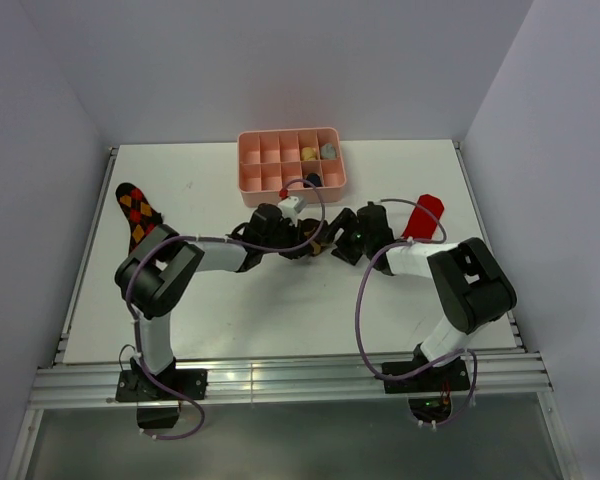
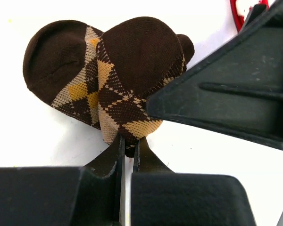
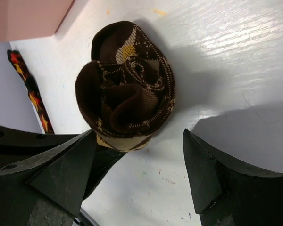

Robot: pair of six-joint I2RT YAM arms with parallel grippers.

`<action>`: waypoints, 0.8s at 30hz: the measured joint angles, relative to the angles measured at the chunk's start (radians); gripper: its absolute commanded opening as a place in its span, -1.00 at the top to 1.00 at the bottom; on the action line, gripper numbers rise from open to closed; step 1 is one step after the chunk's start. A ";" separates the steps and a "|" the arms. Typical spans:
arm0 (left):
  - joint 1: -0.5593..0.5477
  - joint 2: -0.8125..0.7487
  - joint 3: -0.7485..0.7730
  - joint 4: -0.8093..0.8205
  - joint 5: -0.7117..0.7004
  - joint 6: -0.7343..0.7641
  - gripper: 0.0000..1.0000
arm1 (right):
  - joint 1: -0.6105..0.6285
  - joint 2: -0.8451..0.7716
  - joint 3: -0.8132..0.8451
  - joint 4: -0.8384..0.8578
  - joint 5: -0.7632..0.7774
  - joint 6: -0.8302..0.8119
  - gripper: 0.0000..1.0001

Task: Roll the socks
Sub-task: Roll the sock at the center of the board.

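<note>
Just in front of the pink compartment tray (image 1: pixel 250 172), your left gripper (image 2: pixel 129 148) clamps the rolled tan argyle sock (image 2: pixel 132 80), apparently to stop unwinding; your right gripper (image 3: pixel 139 137) stands open beside it.

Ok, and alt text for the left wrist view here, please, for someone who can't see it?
The left gripper, shut, pinches the lower edge of a partly rolled dark sock with tan argyle diamonds just above the white table. The right gripper's finger, a broad dark wedge, juts in from the right against the sock's side.
</note>
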 measured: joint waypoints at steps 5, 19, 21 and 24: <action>-0.018 0.027 0.060 -0.049 0.001 0.068 0.99 | -0.005 0.031 -0.005 0.050 0.000 0.033 -0.56; -0.068 0.044 0.098 -0.093 -0.032 0.127 0.55 | -0.028 0.053 -0.035 0.095 0.007 0.107 0.97; -0.068 0.044 0.098 -0.092 -0.039 0.124 0.29 | -0.034 0.054 -0.035 0.091 -0.001 0.106 1.00; -0.064 0.035 0.092 -0.093 -0.055 0.111 0.14 | -0.042 0.054 -0.035 0.087 -0.016 0.092 1.00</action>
